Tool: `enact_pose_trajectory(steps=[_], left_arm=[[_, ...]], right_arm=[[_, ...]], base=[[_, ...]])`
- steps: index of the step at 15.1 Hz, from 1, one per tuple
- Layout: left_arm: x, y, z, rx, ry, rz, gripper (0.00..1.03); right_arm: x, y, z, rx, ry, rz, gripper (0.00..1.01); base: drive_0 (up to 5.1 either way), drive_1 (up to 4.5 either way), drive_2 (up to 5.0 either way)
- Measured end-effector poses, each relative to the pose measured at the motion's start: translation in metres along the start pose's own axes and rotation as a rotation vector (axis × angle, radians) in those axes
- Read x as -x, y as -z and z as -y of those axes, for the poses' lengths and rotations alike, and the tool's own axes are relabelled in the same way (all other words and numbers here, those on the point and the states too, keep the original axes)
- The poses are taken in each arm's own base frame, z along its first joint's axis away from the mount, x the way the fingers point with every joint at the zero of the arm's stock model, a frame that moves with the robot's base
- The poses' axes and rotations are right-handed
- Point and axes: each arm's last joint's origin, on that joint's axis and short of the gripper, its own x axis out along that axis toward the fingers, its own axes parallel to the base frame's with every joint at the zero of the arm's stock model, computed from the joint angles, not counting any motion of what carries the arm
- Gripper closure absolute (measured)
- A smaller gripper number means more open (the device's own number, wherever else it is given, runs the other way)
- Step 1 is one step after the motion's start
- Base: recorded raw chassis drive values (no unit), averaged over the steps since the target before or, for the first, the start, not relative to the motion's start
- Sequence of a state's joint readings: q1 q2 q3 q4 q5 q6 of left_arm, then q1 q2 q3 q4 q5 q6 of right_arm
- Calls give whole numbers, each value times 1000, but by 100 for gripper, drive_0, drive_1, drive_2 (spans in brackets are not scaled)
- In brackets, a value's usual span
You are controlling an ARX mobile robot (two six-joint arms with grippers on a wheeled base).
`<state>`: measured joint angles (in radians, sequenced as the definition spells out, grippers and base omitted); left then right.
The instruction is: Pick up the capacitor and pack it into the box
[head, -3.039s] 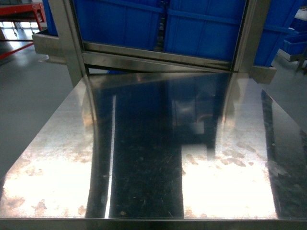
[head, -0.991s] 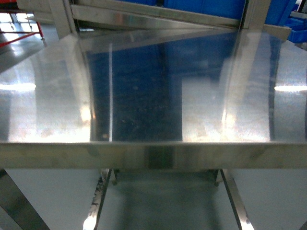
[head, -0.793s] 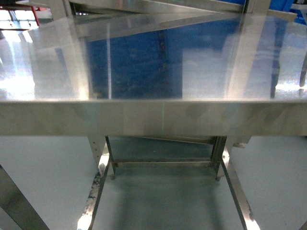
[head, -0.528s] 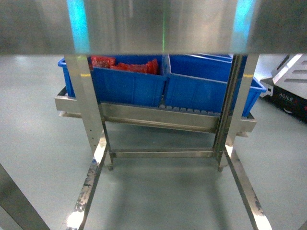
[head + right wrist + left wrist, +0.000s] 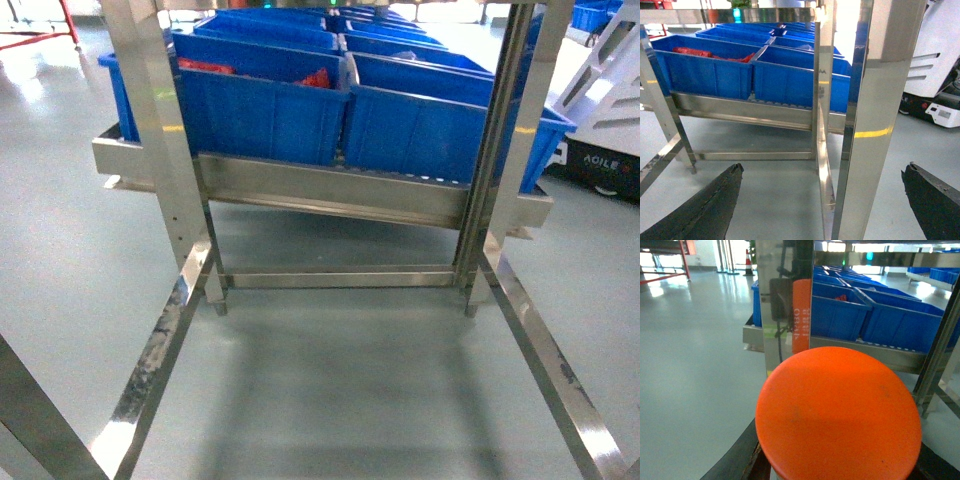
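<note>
The bench top had dropped out of the head view; blue bins [image 5: 260, 100] were seen beyond the right fingers [image 5: 715, 205], spread and empty; the left fingers' state could not be told

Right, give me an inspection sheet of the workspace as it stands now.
Surface: no worktop in view; low steel shelf carries the bins.
Job's things: box nothing seen; capacitors cannot be identified.
Clutter: blue bins; red items in the left bin, too small to identify.
Grippers: right tool open, fingers wide apart, empty; left tool hidden behind orange disc.
Cables: nothing clearly seen.
Surroundings: steel rack posts, grey floor, white vehicle on the right.
</note>
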<state>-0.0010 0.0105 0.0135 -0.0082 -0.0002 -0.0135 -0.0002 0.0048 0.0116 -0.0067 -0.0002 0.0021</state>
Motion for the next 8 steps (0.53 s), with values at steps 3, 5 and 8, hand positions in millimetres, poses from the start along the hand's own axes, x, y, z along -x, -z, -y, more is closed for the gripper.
enact_pose_trajectory(steps=[3, 5, 8], left_arm=[[0, 0, 0, 0, 0, 1, 59], [0, 0, 0, 0, 0, 1, 59], [0, 0, 0, 0, 0, 1, 59]], right_arm=[[0, 0, 0, 0, 0, 0, 3], [0, 0, 0, 0, 0, 1, 3], [0, 0, 0, 0, 0, 1, 3]], base=[[0, 0, 0], [0, 0, 0], [0, 0, 0]])
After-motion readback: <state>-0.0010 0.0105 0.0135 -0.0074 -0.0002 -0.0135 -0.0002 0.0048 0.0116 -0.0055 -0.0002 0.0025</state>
